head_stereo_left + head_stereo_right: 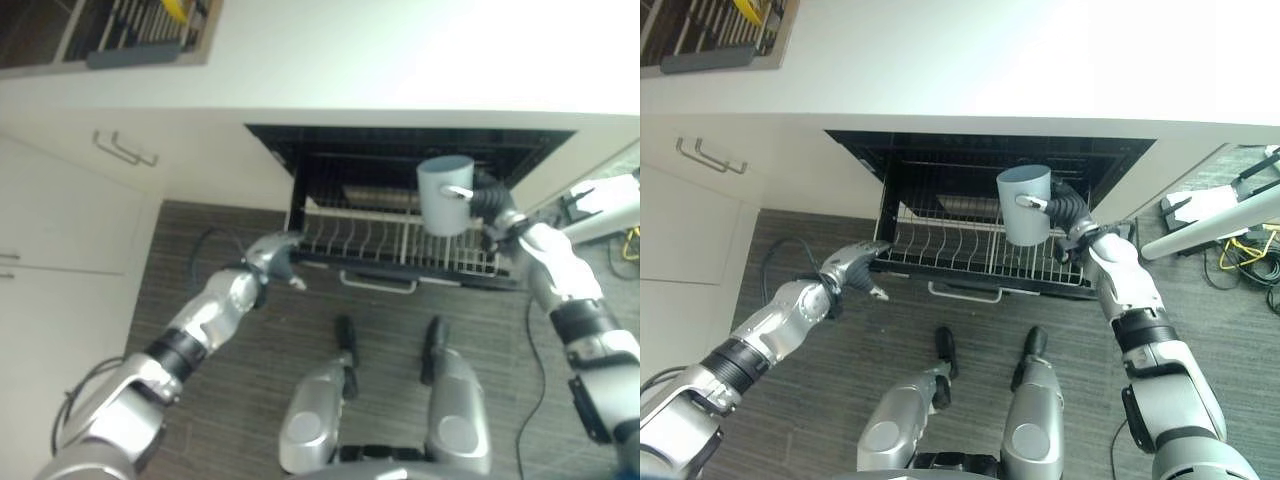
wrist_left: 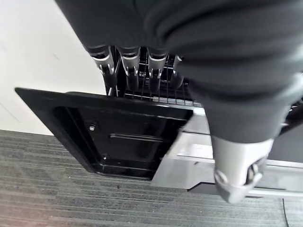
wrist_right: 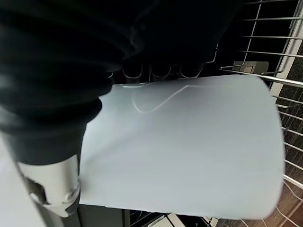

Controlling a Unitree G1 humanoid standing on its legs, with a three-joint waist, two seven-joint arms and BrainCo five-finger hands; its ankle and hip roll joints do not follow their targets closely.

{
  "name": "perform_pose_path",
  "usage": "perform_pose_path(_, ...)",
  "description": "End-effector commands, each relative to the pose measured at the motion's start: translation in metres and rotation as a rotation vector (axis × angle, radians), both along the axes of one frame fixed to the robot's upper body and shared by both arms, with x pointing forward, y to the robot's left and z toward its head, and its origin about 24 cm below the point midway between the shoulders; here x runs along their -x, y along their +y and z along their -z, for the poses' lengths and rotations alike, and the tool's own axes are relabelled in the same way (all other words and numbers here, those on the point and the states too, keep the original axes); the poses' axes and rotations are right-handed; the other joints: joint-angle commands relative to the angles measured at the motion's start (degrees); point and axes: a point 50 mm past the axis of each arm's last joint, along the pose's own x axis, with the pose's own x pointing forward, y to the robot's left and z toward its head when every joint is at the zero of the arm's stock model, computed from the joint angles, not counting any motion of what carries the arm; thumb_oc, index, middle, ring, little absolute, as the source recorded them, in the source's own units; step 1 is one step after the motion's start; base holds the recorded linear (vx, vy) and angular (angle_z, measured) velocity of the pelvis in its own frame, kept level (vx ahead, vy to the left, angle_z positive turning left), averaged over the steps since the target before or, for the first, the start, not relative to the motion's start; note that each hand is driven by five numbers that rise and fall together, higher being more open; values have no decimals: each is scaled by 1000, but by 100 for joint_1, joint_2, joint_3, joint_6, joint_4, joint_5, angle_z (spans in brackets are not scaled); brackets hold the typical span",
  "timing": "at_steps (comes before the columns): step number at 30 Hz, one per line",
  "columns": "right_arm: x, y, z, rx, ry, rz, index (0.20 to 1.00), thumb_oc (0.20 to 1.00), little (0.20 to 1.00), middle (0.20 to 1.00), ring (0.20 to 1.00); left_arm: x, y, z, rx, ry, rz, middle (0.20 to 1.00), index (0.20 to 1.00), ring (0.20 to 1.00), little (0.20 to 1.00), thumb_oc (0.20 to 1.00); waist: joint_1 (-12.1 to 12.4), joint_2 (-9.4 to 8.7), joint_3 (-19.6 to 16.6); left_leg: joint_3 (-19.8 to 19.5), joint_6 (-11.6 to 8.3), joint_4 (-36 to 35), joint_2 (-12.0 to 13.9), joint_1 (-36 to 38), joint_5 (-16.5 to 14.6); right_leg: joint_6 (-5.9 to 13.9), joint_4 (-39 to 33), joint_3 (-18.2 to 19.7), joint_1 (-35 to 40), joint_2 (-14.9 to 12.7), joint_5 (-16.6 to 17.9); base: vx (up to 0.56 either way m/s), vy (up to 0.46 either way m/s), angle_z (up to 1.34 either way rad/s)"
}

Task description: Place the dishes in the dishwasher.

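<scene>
A pale grey-blue cup (image 1: 443,195) hangs upright above the right part of the pulled-out white wire rack (image 1: 350,240) of the open dishwasher. My right hand (image 1: 488,205) is shut on it from the right side. In the right wrist view the cup (image 3: 189,146) sits against the curled fingers, with rack wires behind it. My left hand (image 1: 272,255) hovers at the rack's front left corner, holding nothing. Its fingers (image 2: 130,71) are straight and point at the rack edge above the dark door panel (image 2: 118,137).
White cabinet fronts with bar handles (image 1: 125,148) stand to the left of the dishwasher under a white countertop (image 1: 400,60). A tray of utensils (image 1: 130,30) lies at the far left on top. A white stand and cables (image 1: 600,210) are on the floor at the right.
</scene>
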Motion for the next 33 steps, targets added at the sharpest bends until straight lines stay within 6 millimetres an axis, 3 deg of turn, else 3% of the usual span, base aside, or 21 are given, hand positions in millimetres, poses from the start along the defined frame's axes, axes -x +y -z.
perform_pose_path(1, -4, 4, -20, -12, -84, -4, 200, 200, 200, 200, 200, 1, 6, -16, -23, -75, 16, 1000, 1000, 1000, 1000, 1000, 40, -36, -137, 64, 52, 417, 49, -84, -377, 246, 121, 303, 77, 29, -237, -54, 52, 0)
perform_pose_path(12, -27, -19, -54, 88, -128, 156, 200, 200, 200, 200, 200, -8, -8, -51, 33, -131, 83, 1000, 1000, 1000, 1000, 1000, 217, 453, -137, 131, 33, 139, -122, -508, -176, 260, 178, 297, -526, -130, -138, -43, 45, 3)
perform_pose_path(26, -34, -35, -85, 101, -212, 302, 200, 200, 200, 200, 200, -8, -21, -69, 82, -159, 145, 1000, 1000, 1000, 1000, 1000, 309, 865, -137, 266, -9, -187, -183, -601, -35, 315, 180, 268, -807, -269, -97, -7, 34, 0)
perform_pose_path(33, -37, -47, -94, -20, -209, 403, 200, 200, 200, 200, 200, -4, -39, -75, 123, -177, 204, 1000, 1000, 1000, 1000, 1000, 327, 1149, -137, 327, -42, -322, -221, -649, 10, 349, 219, 305, -980, -351, -104, 15, 55, 2)
